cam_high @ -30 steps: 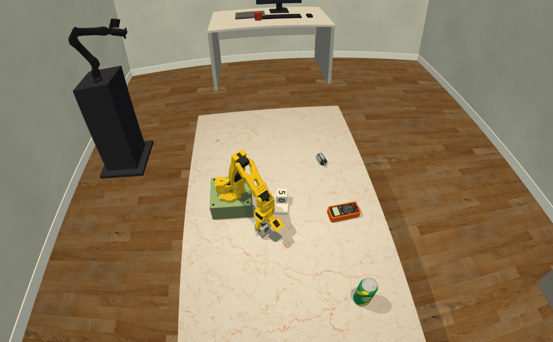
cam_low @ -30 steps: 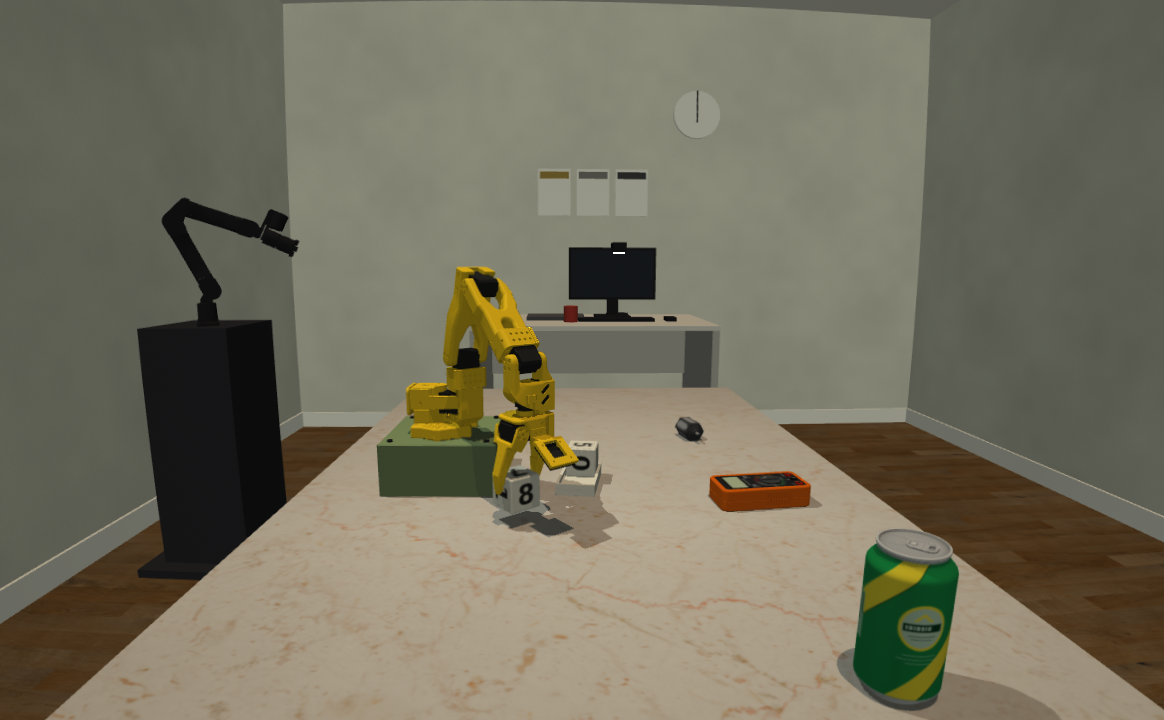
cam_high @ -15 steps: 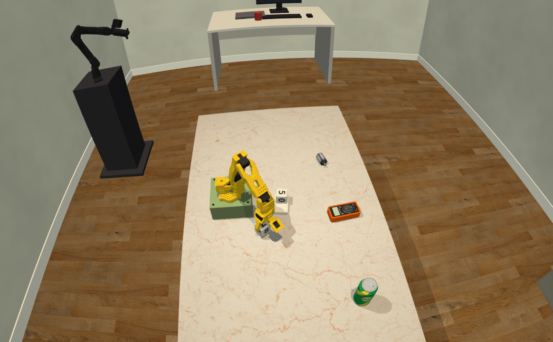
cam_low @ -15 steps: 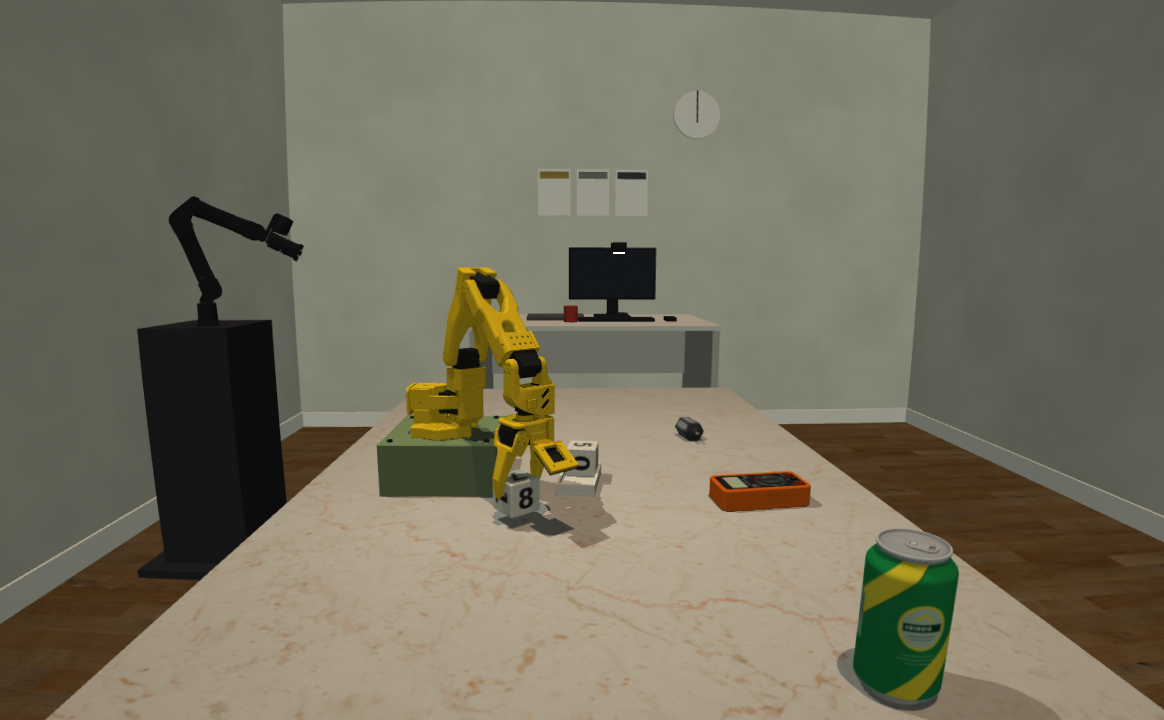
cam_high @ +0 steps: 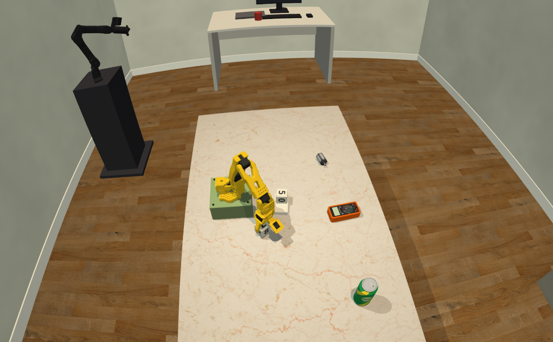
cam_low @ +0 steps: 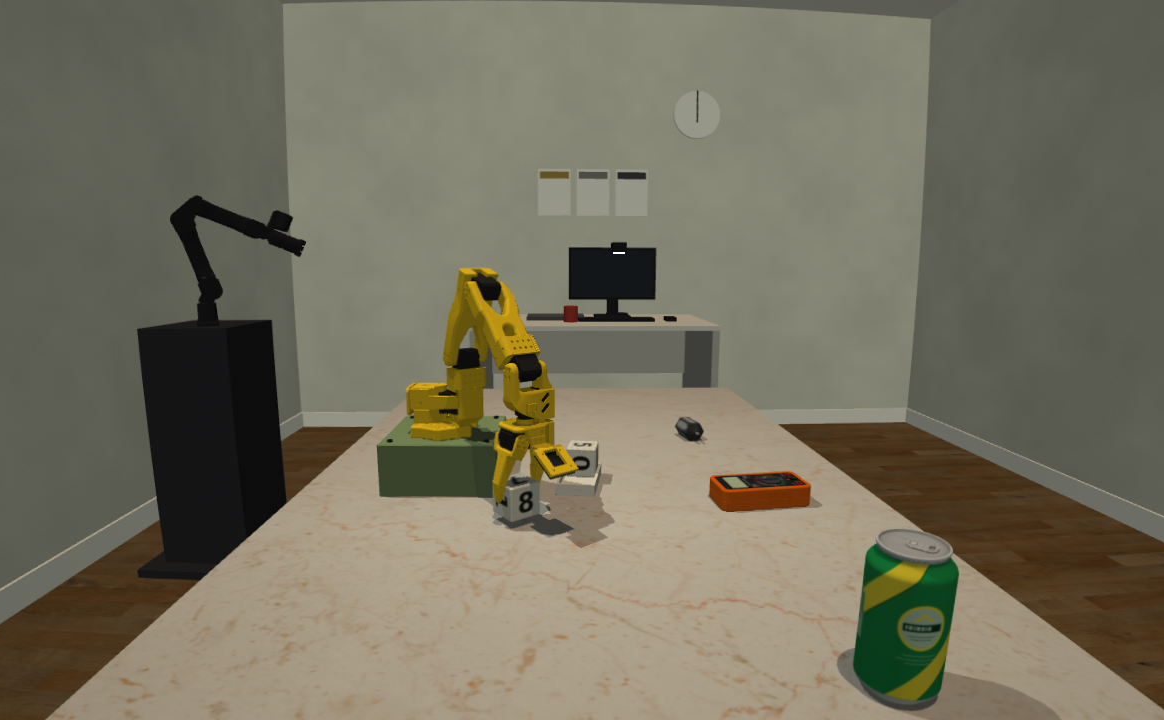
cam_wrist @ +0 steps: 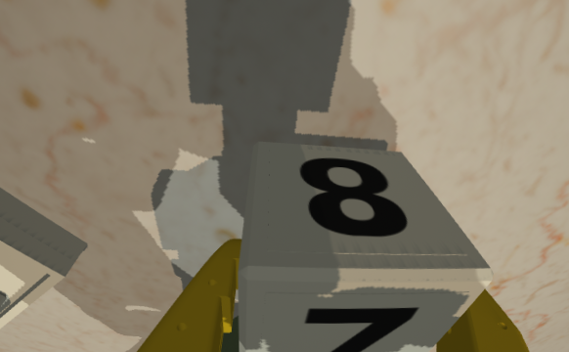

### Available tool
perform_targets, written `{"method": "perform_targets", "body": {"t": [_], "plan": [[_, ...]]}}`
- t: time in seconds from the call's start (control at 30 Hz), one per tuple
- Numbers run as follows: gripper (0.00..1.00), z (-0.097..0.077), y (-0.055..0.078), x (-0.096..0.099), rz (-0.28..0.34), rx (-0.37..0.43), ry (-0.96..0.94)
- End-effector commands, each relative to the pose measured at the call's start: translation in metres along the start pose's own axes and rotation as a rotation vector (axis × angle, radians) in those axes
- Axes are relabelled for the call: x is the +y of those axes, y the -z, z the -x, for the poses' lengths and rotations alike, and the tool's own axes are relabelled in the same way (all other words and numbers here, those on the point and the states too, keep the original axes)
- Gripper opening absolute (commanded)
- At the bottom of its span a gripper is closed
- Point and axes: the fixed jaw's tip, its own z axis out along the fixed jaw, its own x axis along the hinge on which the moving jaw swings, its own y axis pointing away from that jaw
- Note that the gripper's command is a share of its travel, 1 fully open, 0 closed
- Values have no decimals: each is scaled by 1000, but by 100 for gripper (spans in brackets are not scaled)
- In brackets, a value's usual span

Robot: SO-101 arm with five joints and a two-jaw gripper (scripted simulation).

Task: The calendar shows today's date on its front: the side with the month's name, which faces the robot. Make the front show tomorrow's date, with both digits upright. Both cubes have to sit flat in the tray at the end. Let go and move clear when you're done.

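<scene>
The claw (cam_high: pixel 265 228) (cam_low: pixel 517 490) (cam_wrist: pixel 338 313) has the 8 cube (cam_high: pixel 262 231) (cam_low: pixel 520 501) (cam_wrist: pixel 343 215) gripped, beside the tray (cam_high: pixel 282 208) (cam_low: pixel 577 488) (cam_wrist: pixel 30 261); the other cube (cam_high: pixel 281 196) (cam_low: pixel 582 457) sits in the tray. It looks like the digit-turning step, perhaps a set-down, though contact beneath is hard to judge. Next calls for lowering squarely, then releasing.
</scene>
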Motion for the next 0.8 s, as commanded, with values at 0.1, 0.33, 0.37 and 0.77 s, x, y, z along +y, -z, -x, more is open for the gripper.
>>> {"method": "perform_targets", "body": {"t": [0.1, 0.33, 0.37, 0.77], "plan": [[0, -3, -4, -1, 1, 11, 2], [0, -3, -6, -1, 1, 11, 2], [0, -3, -6, -1, 1, 11, 2], [1, -3, -9, -1, 1, 11, 2]]}}
